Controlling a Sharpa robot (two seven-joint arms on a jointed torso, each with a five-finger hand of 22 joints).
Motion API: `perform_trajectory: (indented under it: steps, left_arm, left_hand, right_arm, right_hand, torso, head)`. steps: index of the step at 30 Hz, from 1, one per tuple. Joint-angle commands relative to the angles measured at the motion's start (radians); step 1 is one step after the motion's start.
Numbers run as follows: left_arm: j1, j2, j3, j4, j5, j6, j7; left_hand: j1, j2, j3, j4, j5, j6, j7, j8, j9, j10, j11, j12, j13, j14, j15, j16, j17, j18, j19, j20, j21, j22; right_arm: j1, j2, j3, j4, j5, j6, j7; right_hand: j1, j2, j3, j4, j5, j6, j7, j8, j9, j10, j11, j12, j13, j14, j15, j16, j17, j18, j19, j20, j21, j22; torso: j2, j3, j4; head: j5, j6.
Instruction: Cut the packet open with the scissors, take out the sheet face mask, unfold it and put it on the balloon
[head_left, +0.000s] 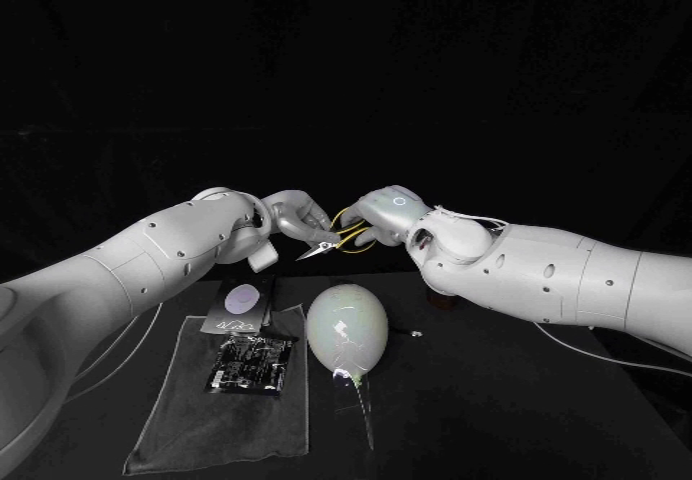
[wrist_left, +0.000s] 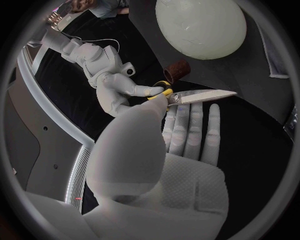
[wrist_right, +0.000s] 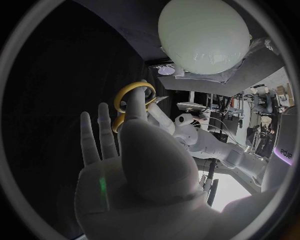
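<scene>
Now, you see the right hand (wrist_right: 144, 165) hold the scissors (wrist_left: 194, 96) by their rings; the left wrist view shows blades over the left hand (wrist_left: 187, 150), grip unclear.

a black desk (head_left: 519, 420) carries a pale balloon (head_left: 348, 325). a grey cloth (head_left: 216, 425) lies just left of the balloon, a tiny pale speck (head_left: 415, 333) just right.

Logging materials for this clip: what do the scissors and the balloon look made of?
Scissors: bright, reflective blades, likely steel; glossy yellow handle loops, probably plastic. Balloon: pale, smooth, shiny skin with highlights, likely latex.
</scene>
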Motion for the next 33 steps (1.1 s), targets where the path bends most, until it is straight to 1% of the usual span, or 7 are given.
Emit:
perform_trajectory:
  steps: [1, 5, 15, 16, 18, 26, 33]
  left_arm:
    - [-0.005, 0.002, -0.003, 0.001, -0.004, 0.017, -0.034]
    - [-0.005, 0.003, -0.003, 0.001, -0.004, 0.017, -0.035]
    - [-0.005, 0.002, -0.003, -0.002, 0.01, 0.017, -0.042]
    - [-0.005, 0.002, -0.003, -0.002, 0.013, 0.018, -0.044]
    - [-0.005, 0.002, -0.003, -0.002, 0.017, 0.021, -0.048]
    - [-0.004, 0.006, -0.003, 0.003, 0.037, 0.026, -0.084]
    - [-0.004, 0.002, -0.003, 0.003, 0.041, 0.019, -0.108]
  left_hand:
    - [-0.003, 0.011, 0.139, -0.133, 0.003, -0.005, -0.001, 0.002, 0.004, 0.022, -0.016, 0.001, 0.002, 0.009, 0.002, -0.005, 0.002, 0.011, 0.006, -0.003, 0.007, 0.002]
    - [-0.005, 0.011, 0.142, -0.135, 0.003, -0.005, -0.001, 0.002, 0.006, 0.023, -0.016, 0.001, 0.002, 0.009, 0.002, -0.005, 0.002, 0.012, 0.005, -0.003, 0.008, 0.002]
    - [-0.015, 0.011, 0.151, -0.144, 0.003, -0.007, -0.001, 0.004, 0.012, 0.025, -0.016, 0.001, 0.003, 0.011, 0.002, -0.006, 0.004, 0.013, 0.005, -0.003, 0.01, 0.003]
    - [-0.017, 0.011, 0.154, -0.146, 0.003, -0.007, -0.001, 0.005, 0.014, 0.025, -0.016, 0.001, 0.004, 0.012, 0.001, -0.007, 0.005, 0.014, 0.005, -0.004, 0.011, 0.004]
    - [-0.02, 0.011, 0.156, -0.149, 0.003, -0.007, -0.001, 0.005, 0.016, 0.026, -0.016, 0.002, 0.004, 0.012, 0.001, -0.007, 0.006, 0.014, 0.005, -0.003, 0.011, 0.004]
    - [-0.032, 0.01, 0.167, -0.159, 0.003, -0.008, -0.001, 0.008, 0.024, 0.028, -0.017, 0.002, 0.006, 0.016, 0.001, -0.008, 0.008, 0.017, 0.004, -0.004, 0.014, 0.005]
    - [-0.043, 0.01, 0.177, -0.17, 0.003, -0.01, -0.001, 0.01, 0.031, 0.029, -0.017, 0.001, 0.008, 0.017, 0.0, -0.01, 0.01, 0.019, 0.005, -0.004, 0.018, 0.007]
  right_arm:
    - [0.009, 0.003, 0.007, 0.011, 0.061, -0.05, 0.069]
    - [0.01, 0.001, 0.007, 0.012, 0.07, -0.038, 0.074]
    - [0.012, 0.001, 0.007, 0.011, 0.102, 0.014, 0.09]
    - [0.012, 0.003, 0.007, 0.009, 0.102, 0.024, 0.089]
    - [0.012, 0.008, 0.007, 0.007, 0.098, 0.053, 0.082]
    - [0.012, 0.028, 0.007, -0.01, 0.042, 0.127, 0.043]
    - [0.013, -0.005, 0.007, 0.01, 0.072, -0.03, 0.088]
  right_hand:
    - [-0.006, -0.014, 0.005, -0.003, -0.002, -0.042, -0.017, -0.002, -0.003, -0.016, -0.005, 0.0, -0.001, -0.021, 0.009, -0.006, -0.013, -0.019, -0.046, 0.003, -0.017, -0.024]
    - [0.008, -0.028, 0.033, -0.006, -0.002, -0.051, -0.015, 0.0, -0.013, -0.051, -0.002, 0.0, -0.001, -0.071, 0.105, -0.006, -0.048, -0.019, -0.125, 0.004, -0.033, -0.066]
    - [-0.099, -0.139, 0.191, -0.006, 0.0, -0.088, -0.03, 0.003, -0.033, -0.161, -0.031, 0.007, 0.003, -0.429, 0.188, -0.018, -0.309, -0.032, -0.403, 0.0, -0.055, -0.186]
    - [-0.225, -0.277, 0.498, -0.011, -0.013, -0.094, -0.028, 0.018, -0.055, -0.198, -0.019, 0.024, 0.009, -0.484, 0.174, -0.018, -0.391, -0.037, -0.411, 0.001, -0.054, -0.194]
    - [-0.249, -0.318, 0.503, -0.001, -0.001, -0.126, -0.037, -0.001, -0.068, -0.235, -0.024, 0.006, 0.001, -0.498, 0.163, -0.023, -0.406, -0.038, -0.413, 0.012, -0.054, -0.195]
    - [-0.299, -0.335, 0.58, -0.003, 0.0, -0.134, -0.036, 0.005, -0.118, -0.237, -0.023, 0.003, 0.001, -0.51, 0.143, -0.025, -0.439, -0.04, -0.425, 0.012, -0.056, -0.202]
    - [-0.296, -0.338, 0.63, -0.006, 0.001, -0.059, -0.007, 0.024, -0.152, -0.106, 0.003, 0.027, 0.007, -0.275, 0.098, 0.044, -0.339, -0.037, -0.359, 0.011, -0.035, -0.182]
  torso:
    - [0.0, -0.0001, 0.0001]
    - [0.0, -0.0006, 0.0006]
    - [0.0, -0.0008, 0.0005]
    - [0.0, -0.0008, 0.0005]
    - [0.0, -0.0007, 0.0005]
    - [0.0, -0.0007, 0.002]
    - [0.0, -0.001, 0.0005]
  head:
    - [0.001, -0.001]
    - [0.001, -0.002]
    - [0.0, -0.002]
    - [0.0, -0.002]
    - [-0.001, -0.001]
    - [-0.002, -0.001]
    - [-0.001, 0.0]
